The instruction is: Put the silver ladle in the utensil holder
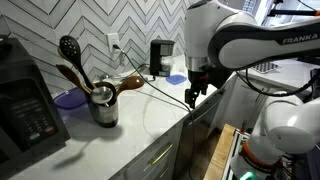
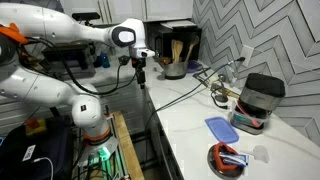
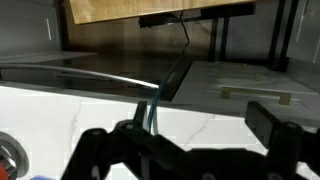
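Note:
The utensil holder (image 1: 104, 110) is a short steel cup on the white counter, holding a black slotted spoon and brown wooden spoons; it also shows in an exterior view (image 2: 175, 70). A long slim dark cable runs over the counter from beside the holder to under my gripper (image 1: 194, 97); it shows in both exterior views (image 2: 185, 90). The silver ladle's bowl shows at the holder's rim. My gripper (image 2: 142, 72) hangs at the counter's edge. In the wrist view its fingers (image 3: 199, 116) are wide apart, with the thin cable by one finger.
A large black appliance (image 1: 25, 100) stands next to the holder. A dark cylindrical device (image 2: 262, 98) sits by the tiled wall. A blue lid (image 2: 222, 128) and a steel bowl (image 2: 228, 158) lie on the counter. The counter edge drops off below my gripper.

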Available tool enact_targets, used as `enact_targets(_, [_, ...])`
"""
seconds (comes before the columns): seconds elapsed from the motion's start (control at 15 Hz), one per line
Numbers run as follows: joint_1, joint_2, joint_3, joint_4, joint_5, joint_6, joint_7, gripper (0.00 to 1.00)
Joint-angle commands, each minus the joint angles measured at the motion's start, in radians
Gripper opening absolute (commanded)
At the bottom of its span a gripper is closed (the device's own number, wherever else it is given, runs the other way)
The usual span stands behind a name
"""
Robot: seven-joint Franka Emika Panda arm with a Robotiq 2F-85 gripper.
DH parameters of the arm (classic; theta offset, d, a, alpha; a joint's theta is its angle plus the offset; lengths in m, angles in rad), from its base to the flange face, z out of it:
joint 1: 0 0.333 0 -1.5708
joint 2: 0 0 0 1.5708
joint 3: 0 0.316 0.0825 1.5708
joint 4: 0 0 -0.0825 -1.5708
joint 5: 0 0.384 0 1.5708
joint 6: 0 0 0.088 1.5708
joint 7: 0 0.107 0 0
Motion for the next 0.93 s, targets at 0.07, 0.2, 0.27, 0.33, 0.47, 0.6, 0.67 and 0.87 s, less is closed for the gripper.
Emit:
enact_targets(0.07, [0.019, 0.005, -0.015, 0.002, -0.011, -0.002, 0.012, 1.0])
enact_targets(0.2, [-0.019, 0.004, -0.035, -0.001, -0.012, 0.052, 0.049, 1.0])
enact_targets(0.27, [-0.045, 0.004, -0.05, -0.002, -0.02, 0.087, 0.075, 1.0])
enact_targets(0.33, [-0.085, 0.016, -0.072, 0.001, -0.048, 0.131, 0.086, 1.0])
enact_targets(0.47, [-0.173, 0.073, -0.119, 0.026, -0.122, 0.239, 0.101, 1.0])
enact_targets(0.6, [-0.238, 0.172, -0.161, 0.079, -0.205, 0.353, 0.063, 1.0])
enact_targets(0.67, [-0.26, 0.229, -0.179, 0.11, -0.237, 0.407, 0.048, 1.0])
enact_targets(0.87, [-0.285, 0.401, -0.206, 0.248, -0.335, 0.497, -0.03, 1.0])
